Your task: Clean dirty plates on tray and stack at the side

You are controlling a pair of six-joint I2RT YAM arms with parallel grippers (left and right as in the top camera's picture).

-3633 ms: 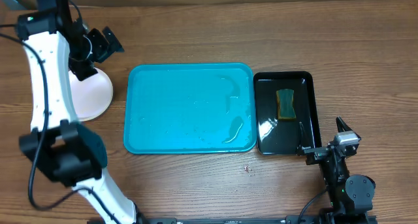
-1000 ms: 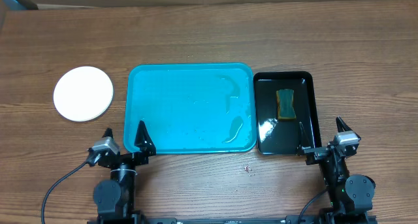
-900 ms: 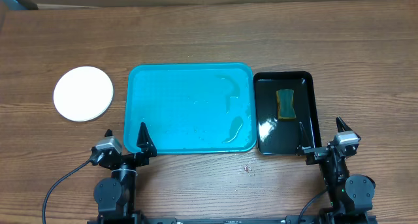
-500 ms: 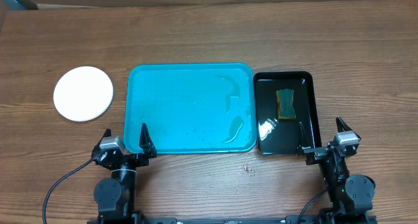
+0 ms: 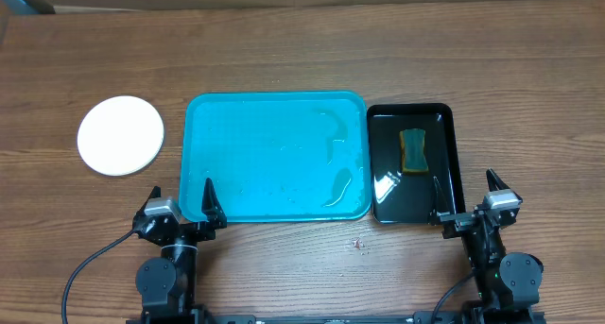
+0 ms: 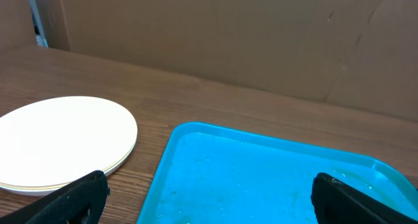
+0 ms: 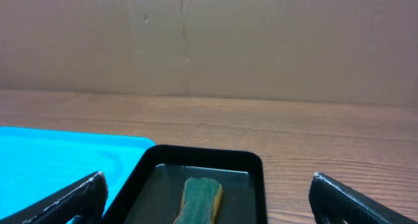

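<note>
Left tool (image 5: 179,196) back at near desk (image 5: 284,41) edge, spread, empty. Right tool (image 5: 463,187) likewise spread, empty. Plates (image 5: 120,135) stacked left of tray (image 5: 255,154); tray bare, wet. Task looks finished.

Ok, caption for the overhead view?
White round plates stacked left of turquoise rectangular plastic tray; left claw and right claw open.

Overhead top-down, wrist views low — sharing tray (image 5: 265,154)
</note>
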